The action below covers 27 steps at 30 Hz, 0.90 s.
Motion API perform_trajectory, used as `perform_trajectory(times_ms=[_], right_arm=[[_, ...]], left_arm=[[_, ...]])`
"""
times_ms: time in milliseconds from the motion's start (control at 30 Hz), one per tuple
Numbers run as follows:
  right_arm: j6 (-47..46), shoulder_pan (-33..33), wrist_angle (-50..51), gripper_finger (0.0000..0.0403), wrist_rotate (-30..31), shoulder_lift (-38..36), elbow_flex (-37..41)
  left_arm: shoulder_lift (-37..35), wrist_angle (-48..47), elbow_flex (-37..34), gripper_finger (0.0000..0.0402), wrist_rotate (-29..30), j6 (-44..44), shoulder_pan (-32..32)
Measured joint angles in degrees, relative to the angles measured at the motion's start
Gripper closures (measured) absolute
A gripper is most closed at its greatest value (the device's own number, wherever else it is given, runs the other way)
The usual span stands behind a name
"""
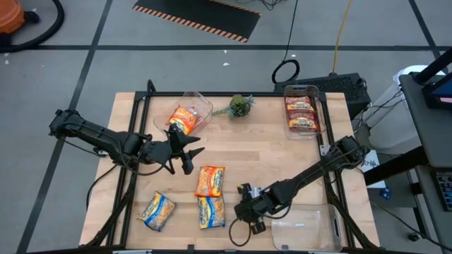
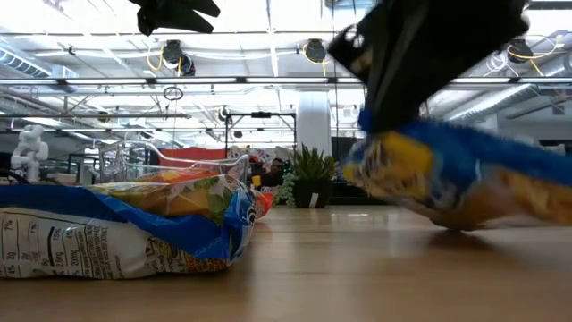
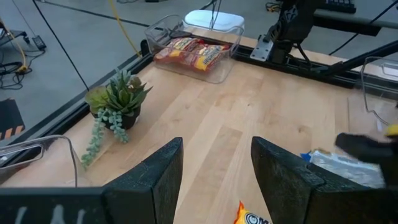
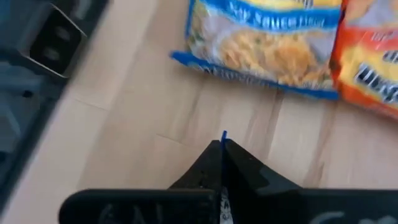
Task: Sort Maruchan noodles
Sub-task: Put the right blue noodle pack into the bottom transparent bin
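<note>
Two yellow-and-blue noodle packets (image 1: 157, 210) (image 1: 210, 212) and an orange one (image 1: 210, 180) lie flat on the near half of the table. Another orange packet (image 1: 185, 118) sits in a clear bin (image 1: 201, 106) at the far side. Red-brown packets (image 1: 301, 114) fill a second bin (image 1: 316, 95) at the far right. My right gripper (image 1: 248, 210) is low over the near middle, shut on another yellow-and-blue packet (image 2: 465, 183), which the gripper hides in the high view. My left gripper (image 1: 185, 150) hovers open above the table, left of centre, near the first bin. My right gripper pinches the yellow-and-blue packet by a thin blue edge (image 4: 224, 135) between its two shut fingers, coming from above. The packet hangs tilted below the fingers (image 2: 384, 107). Its lower part (image 2: 451, 222) is down at the tabletop; whether it rests there I cannot tell.
A small green plant (image 1: 240, 106) stands at the far edge between the two bins. A third clear bin (image 1: 304, 227) sits at the near right corner, just right of my right gripper. Bare wood lies in the table's middle and right of centre.
</note>
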State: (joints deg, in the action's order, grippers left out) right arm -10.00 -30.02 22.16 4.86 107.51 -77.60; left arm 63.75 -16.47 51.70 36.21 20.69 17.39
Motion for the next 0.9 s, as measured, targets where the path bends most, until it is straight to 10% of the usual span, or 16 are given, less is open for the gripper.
perform_trajectory(times_ms=[900], right_arm=[[-9.5, -16.4, 4.9, 0.0403, 25.5, -26.6, 0.0]], left_arm=[[0.0, 4.2, 0.0, 0.0206, -1.0, 0.7, 2.0]])
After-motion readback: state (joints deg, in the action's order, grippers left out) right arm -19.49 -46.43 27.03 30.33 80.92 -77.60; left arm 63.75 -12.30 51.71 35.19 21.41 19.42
